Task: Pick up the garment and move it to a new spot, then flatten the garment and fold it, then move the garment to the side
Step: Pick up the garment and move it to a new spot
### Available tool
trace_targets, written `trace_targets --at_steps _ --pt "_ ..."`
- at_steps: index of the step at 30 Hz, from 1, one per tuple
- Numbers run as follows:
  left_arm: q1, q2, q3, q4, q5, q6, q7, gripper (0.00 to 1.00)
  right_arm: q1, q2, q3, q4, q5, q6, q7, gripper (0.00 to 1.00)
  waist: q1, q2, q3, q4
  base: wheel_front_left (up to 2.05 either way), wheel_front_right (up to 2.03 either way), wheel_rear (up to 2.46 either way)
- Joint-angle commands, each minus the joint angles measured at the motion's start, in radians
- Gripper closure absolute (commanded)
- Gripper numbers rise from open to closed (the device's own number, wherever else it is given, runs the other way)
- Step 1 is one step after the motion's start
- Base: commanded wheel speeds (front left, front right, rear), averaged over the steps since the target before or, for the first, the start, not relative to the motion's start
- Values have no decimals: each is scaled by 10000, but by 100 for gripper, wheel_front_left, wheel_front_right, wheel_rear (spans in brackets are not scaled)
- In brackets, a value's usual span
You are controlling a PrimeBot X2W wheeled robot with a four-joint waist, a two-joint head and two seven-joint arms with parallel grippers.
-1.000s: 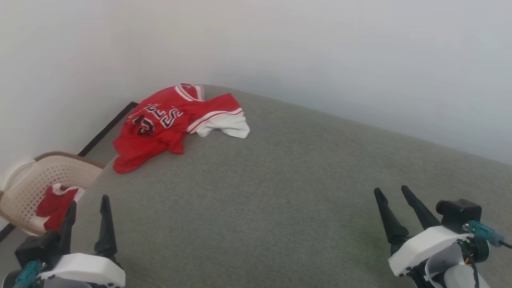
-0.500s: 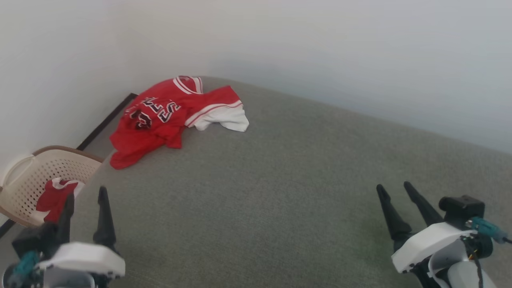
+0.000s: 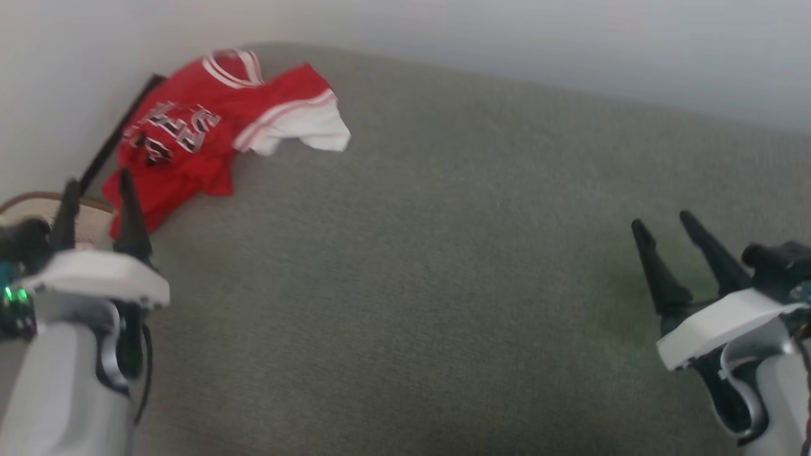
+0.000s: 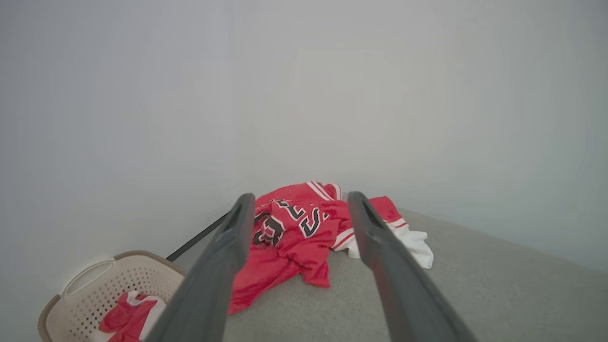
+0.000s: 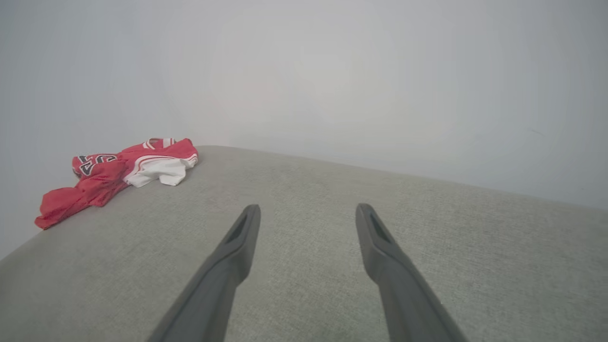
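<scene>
**Operator:** What could have gone wrong at that moment?

**Observer:** The biggest danger, in my judgement, was the edge. The garment (image 3: 190,136) lay crumpled in the far left corner of the grey surface (image 3: 443,266), with its red hem just at the left side. If you had dragged it and not lifted it, it could have slid off toward the basket (image 4: 95,273). Another red cloth (image 4: 121,316) was lying there, so you could have taken the wrong piece.

**Operator:** And the smaller risks?

**Observer:** The fabric was bunched, with one white sleeve spread to the right. A pinch on only that sleeve would probably have lifted it crooked and made the flattening harder. The head view was also blurred, so the reach was not easy to judge.

**Operator:** My grippers?

**Observer:** Both stood wide and held nothing. Your left gripper (image 3: 97,178) pointed at the garment but was apart from it. Your right gripper (image 3: 662,218) was well apart, over bare surface.

**Operator:** The room?

**Observer:** Plain pale walls (image 3: 507,38) met in a corner behind the garment. The surface was broad, woven and soft-looking. The perforated basket stood beside it on the left, and a thin dark strip (image 3: 120,123) ran along the left wall.
</scene>
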Motion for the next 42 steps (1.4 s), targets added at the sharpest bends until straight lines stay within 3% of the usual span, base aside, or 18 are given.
trace_targets --at_steps 1,7,19,30,37,41,42 --pt "-579 114 -7 337 -43 -100 18 0 -212 -111 -13 -189 -36 -3 90 0 0 0 813 -463 0 0 0" --pt "-2093 347 -67 1584 -109 -282 -45 0 -732 -501 1 -908 -113 -3 425 0 0 0 1673 -720 0 0 0" --pt "-6028 713 -101 5684 -482 -601 315 0 -1980 -1375 -88 -2950 -349 -3 1695 0 0 0 3589 -834 0 0 0" --pt "-8358 865 -321 8745 -678 -628 2003 0 -2174 -1806 -499 -4319 -470 -3 2589 0 0 0 4933 -1044 0 0 0" --pt "-8491 619 -341 9487 -977 -556 4214 0 -2018 -1788 -673 -4853 -507 -3 2922 0 0 0 5191 -1079 0 0 0" --pt "-8404 501 -243 9601 -1191 -481 4807 0 -2039 -1727 -714 -4966 -535 -3 3030 0 0 0 5192 -1077 0 0 0" --pt "-8405 484 -279 9614 -1187 -506 4914 68 -2053 -1709 -705 -4985 -541 -3 3035 0 0 0 5192 -1080 0 0 0"
